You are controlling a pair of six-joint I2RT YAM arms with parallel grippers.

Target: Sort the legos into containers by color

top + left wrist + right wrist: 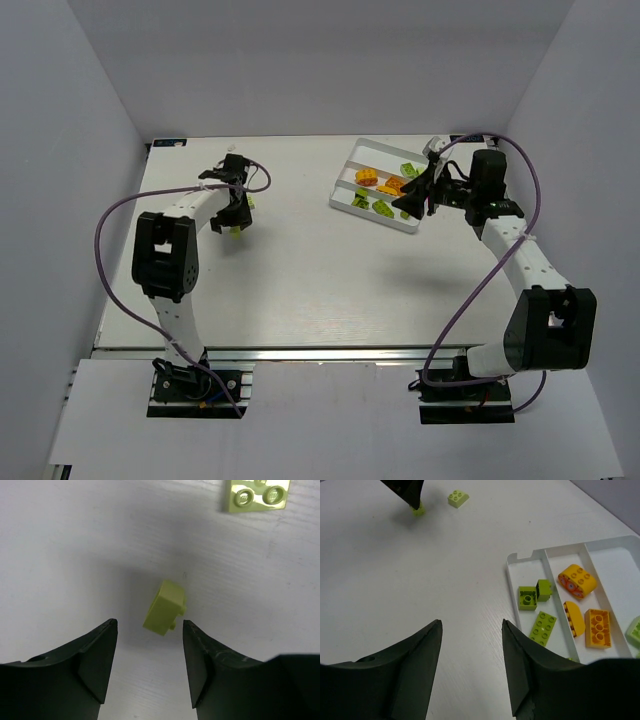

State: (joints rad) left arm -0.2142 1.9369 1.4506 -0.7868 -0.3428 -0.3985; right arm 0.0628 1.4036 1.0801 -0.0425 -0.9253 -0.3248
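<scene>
The white table (75,540) is carrying a lime brick (165,607) just ahead of the parted left gripper (150,626), only a speck from above; the right gripper (471,626) is hanging spread, empty.

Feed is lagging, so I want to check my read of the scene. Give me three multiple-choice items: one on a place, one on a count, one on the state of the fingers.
1. Where is the lime brick nearest the left fingers?
A. Pinched between them
B. Stacked on another brick
C. On the table, at the mouth of their gap

2. How many lime bricks lie on the table?
A. One
B. Two
C. Four

3. How are the right fingers?
A. Open, empty
B. Shut on an orange brick
C. Shut on a lime brick

Key:
1 C: it lies on the table and touches neither finger.
2 B: the left wrist view shows it and a second brick beyond.
3 A: the wide gap shows only table.
</scene>
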